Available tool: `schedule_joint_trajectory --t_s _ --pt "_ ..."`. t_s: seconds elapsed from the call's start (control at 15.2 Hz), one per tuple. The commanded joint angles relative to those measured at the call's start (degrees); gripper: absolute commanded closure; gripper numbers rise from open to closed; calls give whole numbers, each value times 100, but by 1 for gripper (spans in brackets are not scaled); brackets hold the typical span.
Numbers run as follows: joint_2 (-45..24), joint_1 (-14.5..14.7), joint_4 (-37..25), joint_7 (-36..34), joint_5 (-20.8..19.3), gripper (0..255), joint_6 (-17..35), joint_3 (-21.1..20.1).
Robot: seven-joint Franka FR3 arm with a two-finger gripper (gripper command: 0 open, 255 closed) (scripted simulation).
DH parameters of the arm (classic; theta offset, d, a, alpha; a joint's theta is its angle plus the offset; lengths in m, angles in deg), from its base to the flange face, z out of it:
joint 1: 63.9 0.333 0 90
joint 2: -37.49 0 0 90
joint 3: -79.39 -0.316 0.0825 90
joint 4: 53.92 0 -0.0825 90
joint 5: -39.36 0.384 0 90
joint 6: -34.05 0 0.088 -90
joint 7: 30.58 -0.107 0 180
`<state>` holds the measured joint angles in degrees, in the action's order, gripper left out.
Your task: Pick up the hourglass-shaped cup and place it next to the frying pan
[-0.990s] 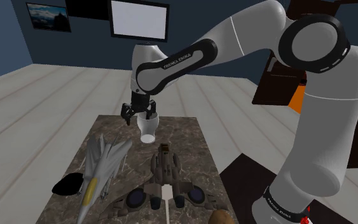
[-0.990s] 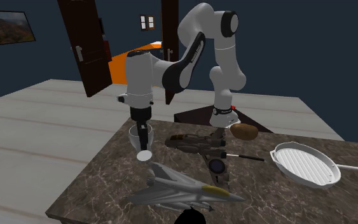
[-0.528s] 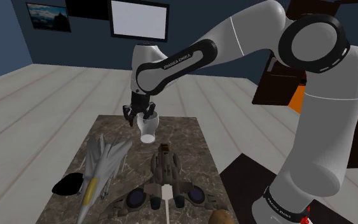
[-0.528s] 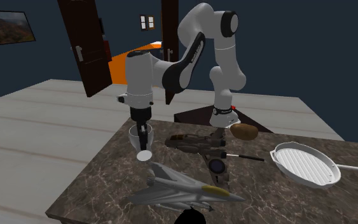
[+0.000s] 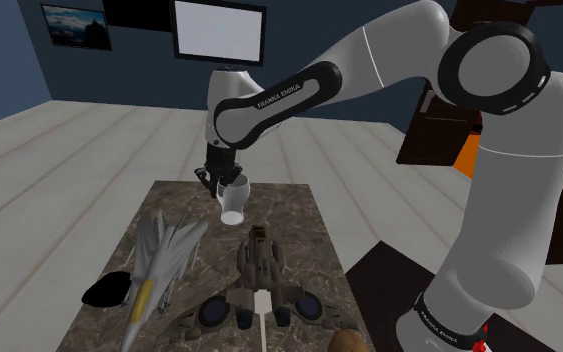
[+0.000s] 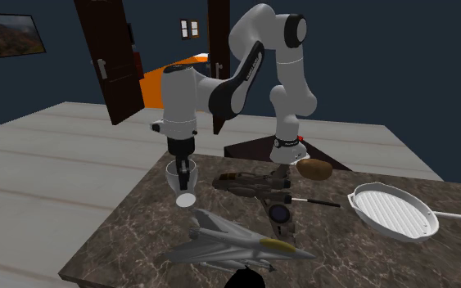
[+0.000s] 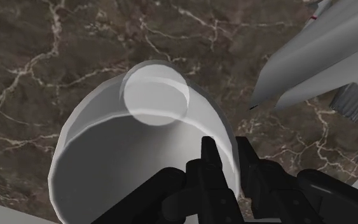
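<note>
The gripper point(image 5: 227, 181) is pinched narrow on the rim wall of the pale, translucent hourglass-shaped cup point(image 7: 117, 168), one finger inside the bowl and one outside. The cup still stands on the tabletop point(image 6: 130, 231) near its short edge, at the end opposite the white frying pan point(image 6: 388, 211). It looks light, rigid, smooth and probably slippery and breakable, so this one-sided rim pinch may let it swing, and the narrow waist would give a surer hold. The only legible writing is "FRANKA EMIKA" on the arm point(image 5: 274, 97).
</note>
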<state>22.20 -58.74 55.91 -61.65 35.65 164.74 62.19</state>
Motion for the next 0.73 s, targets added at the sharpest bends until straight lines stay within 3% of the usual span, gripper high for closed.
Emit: schedule_joint_trajectory --t_s 0.0,0.66 --pt "-2 1 10 -1 4 255 -1 -2" --pt "315 -31 -372 70 132 255 -686 -41"
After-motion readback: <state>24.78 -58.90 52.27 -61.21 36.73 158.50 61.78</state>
